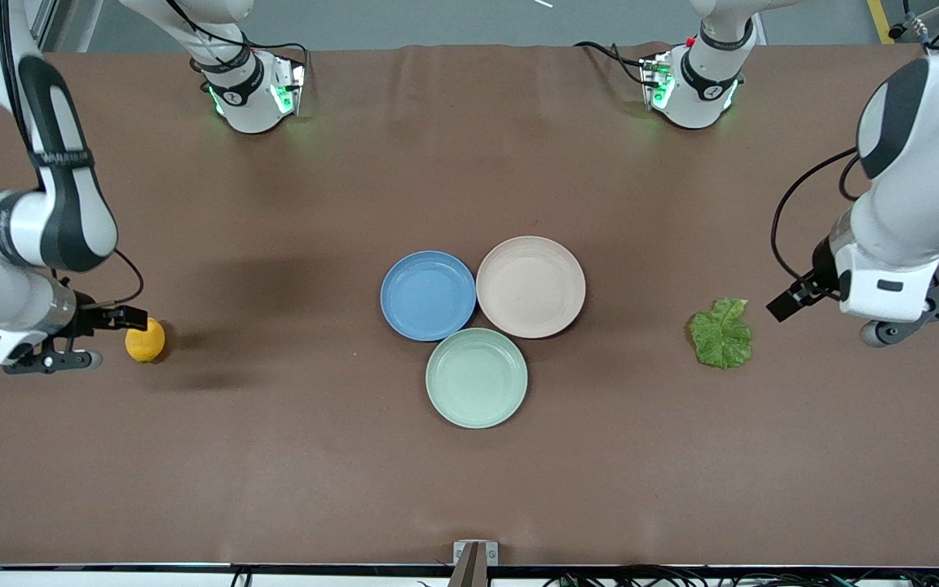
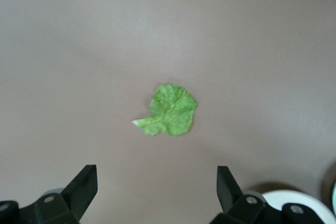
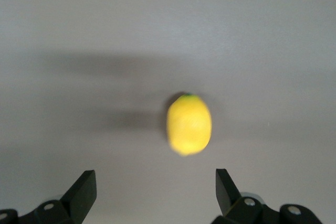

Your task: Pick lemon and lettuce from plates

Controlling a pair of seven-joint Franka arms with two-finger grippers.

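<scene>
Both pincers gape empty: left pincer above lettuce, right pincer above lemon.

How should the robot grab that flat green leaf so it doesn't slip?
The lettuce lies flat on the bare table, so there is no side to squeeze. Probably best: the left gripper, now open, comes straight down and pinches the ruffled rim, or the pale stem tip that juts out, where the fingers can get under an edge.

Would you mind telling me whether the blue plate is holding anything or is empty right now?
Empty. The blue plate shows only its bare inside, while the lemon and lettuce lie on the table toward opposite ends.
</scene>
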